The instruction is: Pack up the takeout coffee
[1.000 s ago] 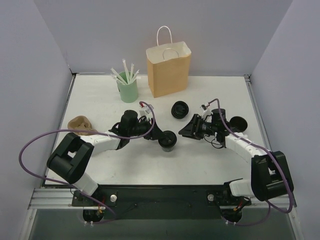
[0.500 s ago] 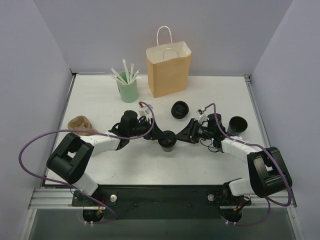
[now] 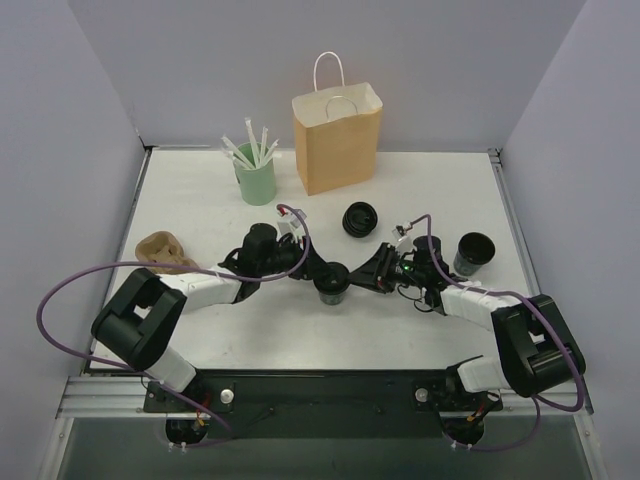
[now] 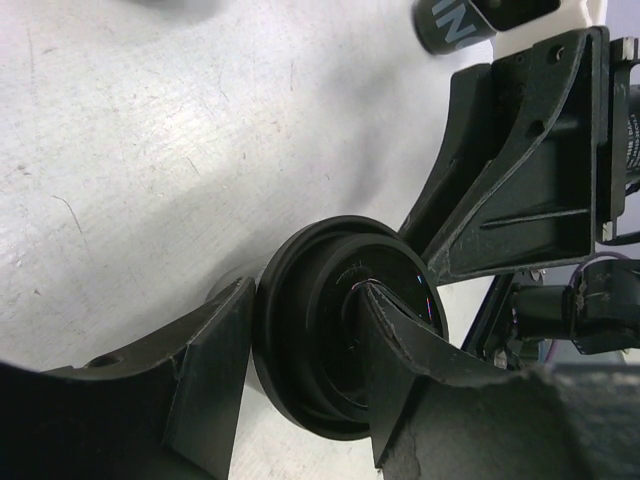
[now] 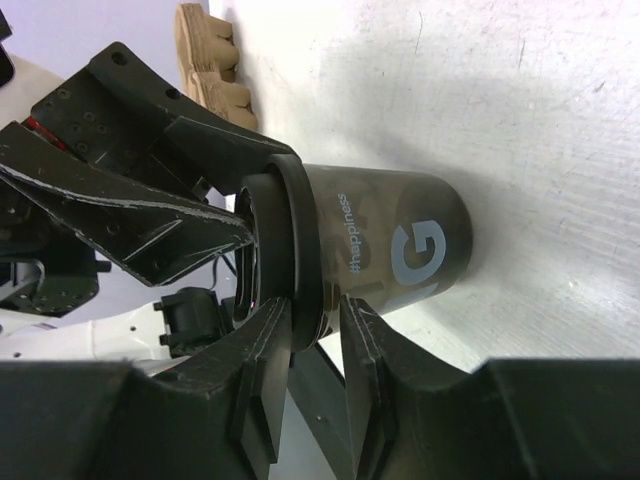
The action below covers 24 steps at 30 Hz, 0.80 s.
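The takeout coffee cup point(image 3: 331, 290) stands mid-table, black, with its round black lid point(image 4: 330, 390) on top. In the right wrist view the cup point(image 5: 400, 250) shows "#happiness" and a grey G. My left gripper point(image 3: 322, 274) is part open on the lid, one finger outside the rim and one on its top, as the left wrist view point(image 4: 305, 300) shows. My right gripper point(image 3: 358, 279) comes from the right, and its jaws point(image 5: 315, 340) pinch the lid's rim between them. A brown paper bag point(image 3: 337, 135) stands upright at the back.
A second black cup point(image 3: 473, 252) stands open by the right arm. A loose black lid point(image 3: 358, 218) lies behind the grippers. A mint-green cup of white straws point(image 3: 255, 176) is at the back left. A brown pulp carrier point(image 3: 162, 250) lies at the left.
My right gripper has moved slightly left at the lidded cup and closed on its rim. The left gripper and cup have barely moved.
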Available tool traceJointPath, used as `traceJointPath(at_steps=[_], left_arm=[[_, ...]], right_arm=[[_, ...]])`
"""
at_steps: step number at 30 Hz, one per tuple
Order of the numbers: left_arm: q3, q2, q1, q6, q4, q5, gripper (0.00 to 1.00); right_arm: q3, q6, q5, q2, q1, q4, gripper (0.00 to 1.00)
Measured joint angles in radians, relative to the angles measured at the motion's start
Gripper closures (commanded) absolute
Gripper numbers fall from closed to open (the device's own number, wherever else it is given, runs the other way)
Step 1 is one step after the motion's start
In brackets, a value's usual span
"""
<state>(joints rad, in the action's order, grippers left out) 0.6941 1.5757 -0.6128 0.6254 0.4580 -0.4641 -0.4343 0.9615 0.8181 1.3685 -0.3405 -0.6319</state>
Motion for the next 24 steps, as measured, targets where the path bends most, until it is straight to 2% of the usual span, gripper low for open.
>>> traceJointPath(at_steps=[7,15,20,24], left_arm=[[-0.04,-0.03,-0.053,0.006,0.04,0.114,0.47],[-0.116,-0.064,-0.083,0.041,0.133,0.249,0.48],[-0.145,-0.068,-0.104,0.061,0.185,0.298,0.48],[-0.165,-0.082,-0.121,0.077,0.199,0.329,0.48]], right_arm=[[0.084,0.094,-0.007,0.023,-0.001,-0.178,0.85],[0.141,0.259,0.087,0.283,0.028,-0.669,0.87],[0.144,0.33,0.135,0.356,0.051,-0.779,0.8],[0.145,0.329,0.141,0.346,0.065,-0.759,0.68]])
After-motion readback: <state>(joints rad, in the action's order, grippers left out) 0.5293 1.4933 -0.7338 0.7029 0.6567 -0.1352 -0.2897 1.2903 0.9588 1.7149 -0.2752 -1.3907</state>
